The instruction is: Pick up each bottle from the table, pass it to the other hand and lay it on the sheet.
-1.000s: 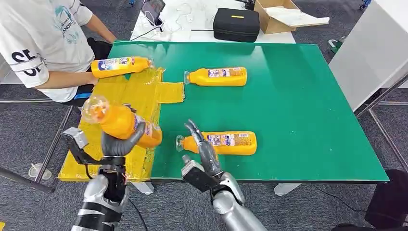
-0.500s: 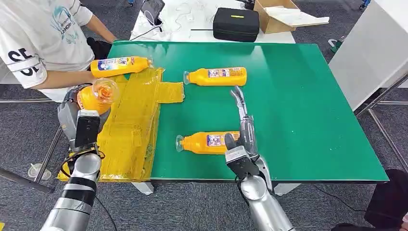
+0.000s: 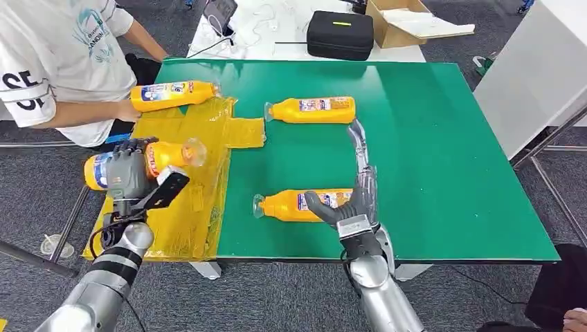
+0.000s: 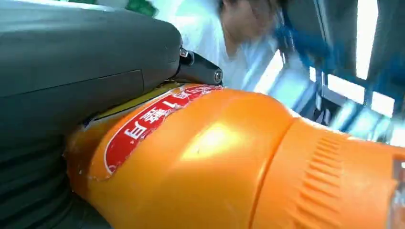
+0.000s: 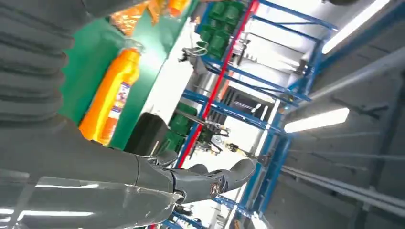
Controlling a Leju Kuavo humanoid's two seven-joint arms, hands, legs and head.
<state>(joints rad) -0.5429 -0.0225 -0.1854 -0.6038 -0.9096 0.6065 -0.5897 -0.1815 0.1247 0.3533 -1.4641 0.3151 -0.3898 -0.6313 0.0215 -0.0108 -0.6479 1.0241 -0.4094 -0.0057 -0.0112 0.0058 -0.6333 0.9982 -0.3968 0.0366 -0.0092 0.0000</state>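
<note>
Table [image 3: 429, 159]: solid green top. Sheet [image 3: 201, 149]: translucent yellow, wrinkled and glossy. Held bottle [image 3: 149, 160]: orange body, clear cap, blue-and-white label with a red patch; the left wrist view shows a red oval outlined in white with white characters. Near bottle [image 3: 304, 205], far bottle [image 3: 311, 109] and bottle on the sheet [image 3: 173, 95]: all orange with blue/white/red labels. Left hand [image 3: 124, 173] and right hand [image 3: 353, 197]: grey with darker fingers; arms silver. Case [image 3: 340, 34]: black with a yellow stripe. Box [image 3: 401, 22]: brown cardboard. Person's shirt [image 3: 62, 55]: white, black letters, teal print. Floor [image 3: 41, 187]: grey.
</note>
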